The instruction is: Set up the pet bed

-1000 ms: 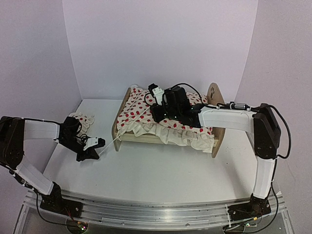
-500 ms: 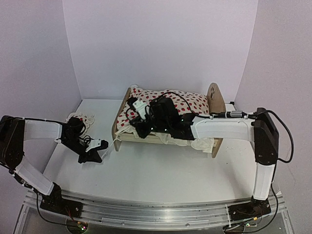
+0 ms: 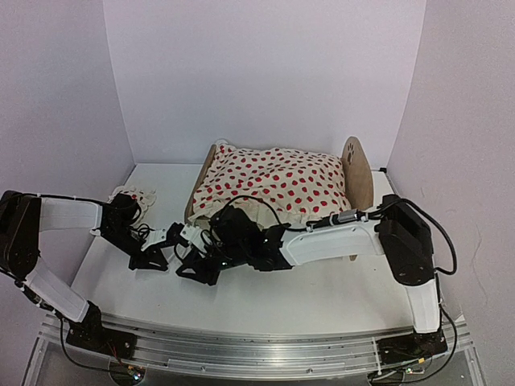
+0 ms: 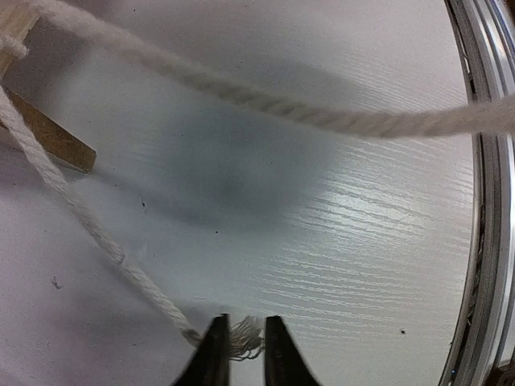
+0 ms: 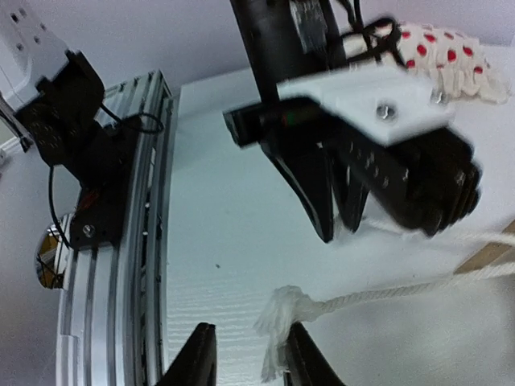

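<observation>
The pet bed stands at the back middle; its rounded headboard (image 3: 356,173) shows on the right, and a red-dotted blanket (image 3: 278,181) hides the mattress. Two white cords run from the bed's left end onto the table. My left gripper (image 3: 154,257) (image 4: 241,323) sits low on the table, its jaws slightly open, with the frayed end (image 4: 244,342) of one cord (image 4: 88,229) loose between them. Just to its right, my right gripper (image 3: 188,270) (image 5: 248,331) is open. The other cord's frayed end (image 5: 282,318) leans against its right finger.
A small red-dotted pillow (image 3: 138,195) lies on the table behind the left arm. A wooden bed leg (image 4: 48,137) shows close by in the left wrist view. The metal rail (image 3: 241,346) runs along the table's near edge.
The right arm has swung from over the bed down to the table beside the left gripper. The blanket now lies spread over the bed. Both grippers have opened a little.
</observation>
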You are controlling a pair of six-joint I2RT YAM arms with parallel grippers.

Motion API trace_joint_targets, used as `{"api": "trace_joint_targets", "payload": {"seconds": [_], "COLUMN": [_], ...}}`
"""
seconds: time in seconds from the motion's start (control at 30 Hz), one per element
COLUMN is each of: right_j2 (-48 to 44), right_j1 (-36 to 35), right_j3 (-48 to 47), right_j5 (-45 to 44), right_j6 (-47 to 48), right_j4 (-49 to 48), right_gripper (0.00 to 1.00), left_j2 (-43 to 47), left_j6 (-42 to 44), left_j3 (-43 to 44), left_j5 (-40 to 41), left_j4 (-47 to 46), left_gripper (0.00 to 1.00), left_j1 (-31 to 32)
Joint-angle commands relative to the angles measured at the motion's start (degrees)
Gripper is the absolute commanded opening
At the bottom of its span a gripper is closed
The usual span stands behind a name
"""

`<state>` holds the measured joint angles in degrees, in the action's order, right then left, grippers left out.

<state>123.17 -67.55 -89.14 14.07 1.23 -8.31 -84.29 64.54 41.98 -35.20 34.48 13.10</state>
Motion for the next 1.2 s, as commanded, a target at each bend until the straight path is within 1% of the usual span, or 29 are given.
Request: {"api": "trace_joint_targets", "payload": {"seconds": [0.0,0.03,0.1,0.17,0.23,0.33,0.37,0.4,0.47,0.57,0.6,0.67,0.77,0.9,0.97,1.03,1.1,1.17], "right_j2": [0.2,-0.7,-3.5,-6.8,-11.1,-19.4,-21.9,-24.7,-28.6,-33.6,-35.3,-38.0,-40.8,-43.2,-43.4,-43.0,-42.0,-40.7], "right_j1": [-0.5,-0.5,-0.7,-0.8,-0.8,-0.6,-0.3,0.2,2.6,9.6,11.7,13.9,16.2,18.1,19.9,21.9,23.2,24.1], "right_j3": [-0.3,0.5,2.8,5.7,9.3,13.3,13.8,13.7,12.5,10.8,10.7,10.7,12.2,16.4,18.2,19.4,19.3,19.0], "right_j5": [-4.2,-5.9,-9.2,-13.4,-18.6,-25.6,-27.6,-29.0,-29.7,-29.9,-30.8,-34.6,-38.0,-39.9,-38.5,-36.7,-36.0,-35.9], "right_j6": [-1.8,0.8,3.4,5.2,5.8,3.6,2.5,1.2,-5.7,-17.3,-19.5,-23.0,-27.3,-31.7,-33.4,-34.4,-34.5,-34.2], "right_j4": [3.3,3.9,5.0,6.4,7.9,12.5,14.6,18.3,25.2,36.0,39.4,43.9,48.3,52.7,53.2,53.2,53.3,53.3], "right_gripper": [0.50,0.60,0.69,0.74,0.76,0.78,0.79,0.80,0.80,0.77,0.75,0.73,0.70,0.70,0.70,0.70,0.70,0.70], "left_j2": [0.6,0.9,1.6,2.9,5.6,10.7,12.5,13.4,14.2,12.5,10.6,6.2,-1.2,-6.6,-8.4,-9.8,-10.3,-9.7], "left_j6": [0.1,0.4,0.7,0.7,0.7,-0.4,-1.9,-5.7,-11.8,-17.3,-18.2,-19.3,-16.9,-13.3,-11.4,-10.4,-10.7,-11.9], "left_j3": [1.7,1.7,2.1,3.4,4.8,7.5,8.8,10.7,14.3,19.0,20.6,23.7,27.8,29.5,30.5,31.1,32.7,34.4], "left_j5": [1.7,2.0,2.1,1.8,1.1,-1.1,-2.3,-3.2,-2.3,5.9,7.9,11.3,16.3,23.2,23.3,23.2,23.4,23.0], "left_j4": [0.7,0.9,1.9,3.5,5.0,5.5,5.0,3.7,0.4,-6.2,-8.2,-10.0,-9.1,-9.5,-8.1,-6.1,-3.3,-1.6], "left_gripper": [0.37,0.42,0.47,0.48,0.48,0.50,0.52,0.53,0.55,0.59,0.61,0.64,0.67,0.69,0.67,0.59,0.39,0.14], "left_j1": [-0.2,-0.3,-1.0,-1.4,-1.6,-1.6,-1.5,-1.0,1.6,11.2,14.1,17.8,20.8,21.3,21.3,21.6,21.7,21.7]}}
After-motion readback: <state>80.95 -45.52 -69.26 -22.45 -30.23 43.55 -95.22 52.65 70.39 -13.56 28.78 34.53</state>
